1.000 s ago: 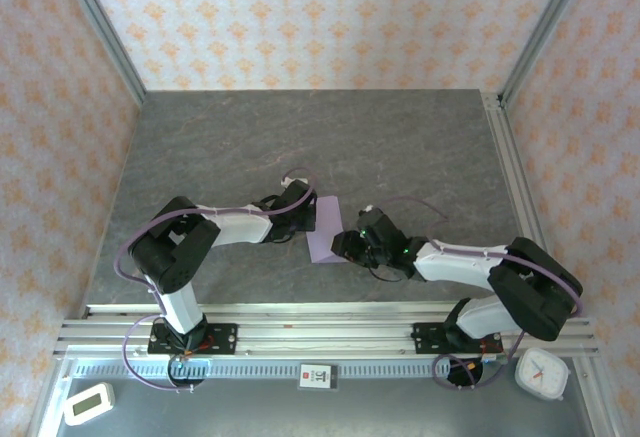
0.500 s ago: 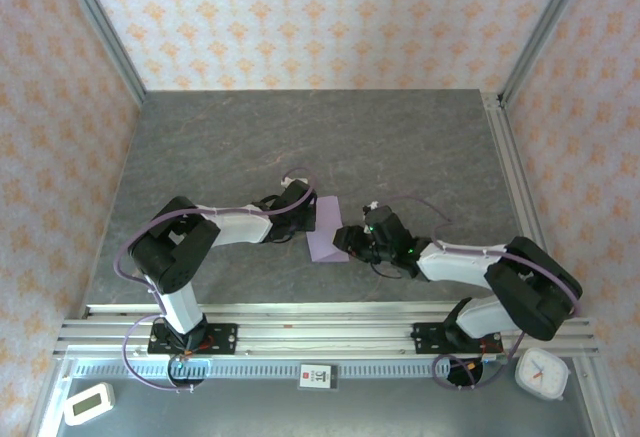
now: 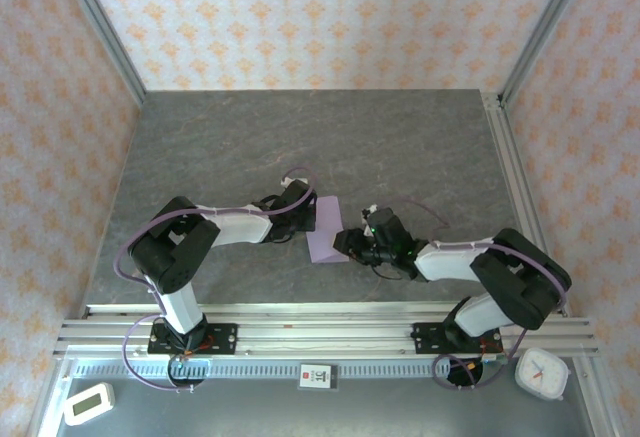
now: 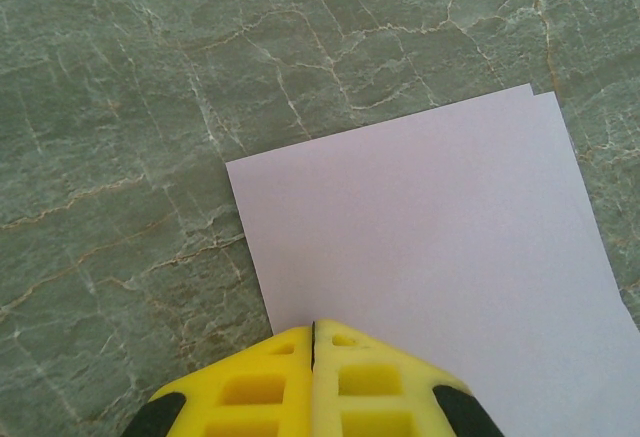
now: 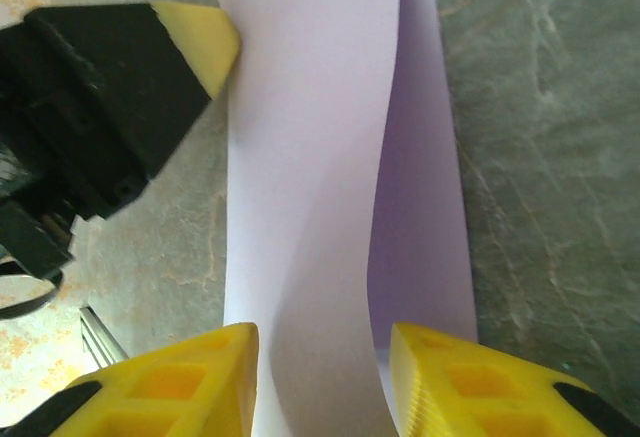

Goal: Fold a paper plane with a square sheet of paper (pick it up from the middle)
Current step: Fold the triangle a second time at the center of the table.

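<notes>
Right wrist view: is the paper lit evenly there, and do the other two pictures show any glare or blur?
Right wrist view: no, the square sheet of paper is bright on its curved upper layer and a shadowed, darker lilac on the layer beneath. Left wrist view: the paper is evenly lit, without glare, and the veins of the table are sharp. Top external view: soft even light, faint shadows, no blur.

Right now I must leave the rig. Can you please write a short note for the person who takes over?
Left hand: shut, tips set on one edge of the lilac sheet of paper, which lies on the table.
Right hand: open, fingers on either side of the sheet's other end; contact unclear.
Done: sheet folded over once, edges nearly matched.
Left: the top layer bows up, so the crease probably needs flattening; every plane fold remains.
</notes>
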Robot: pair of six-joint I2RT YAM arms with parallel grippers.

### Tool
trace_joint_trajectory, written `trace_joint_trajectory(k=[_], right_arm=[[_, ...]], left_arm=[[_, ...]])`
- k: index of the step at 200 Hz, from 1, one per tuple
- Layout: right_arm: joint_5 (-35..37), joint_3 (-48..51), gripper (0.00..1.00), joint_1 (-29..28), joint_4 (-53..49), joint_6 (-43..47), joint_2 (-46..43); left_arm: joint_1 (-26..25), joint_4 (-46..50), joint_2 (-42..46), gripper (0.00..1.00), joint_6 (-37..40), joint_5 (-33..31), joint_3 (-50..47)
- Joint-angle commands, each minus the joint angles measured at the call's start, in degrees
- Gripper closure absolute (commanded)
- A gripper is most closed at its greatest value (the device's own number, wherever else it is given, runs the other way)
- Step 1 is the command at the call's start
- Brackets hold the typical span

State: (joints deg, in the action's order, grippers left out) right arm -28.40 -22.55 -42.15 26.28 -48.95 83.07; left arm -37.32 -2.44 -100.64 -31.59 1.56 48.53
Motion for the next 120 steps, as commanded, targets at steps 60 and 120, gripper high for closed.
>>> trace_joint_trajectory(k=[60,120], right_arm=[[-2.14,5.07,0.67,0.4,8.5,1.08,-0.68],[-2.93,6.42,0.68,1.15,11.02,1.39,-1.72]], left_arm=[[0.68,6.13,-1.23,1.0,0.04,1.43,-2.48],[0.67,6.21,-0.96,1.0,0.22,1.16,-2.75]])
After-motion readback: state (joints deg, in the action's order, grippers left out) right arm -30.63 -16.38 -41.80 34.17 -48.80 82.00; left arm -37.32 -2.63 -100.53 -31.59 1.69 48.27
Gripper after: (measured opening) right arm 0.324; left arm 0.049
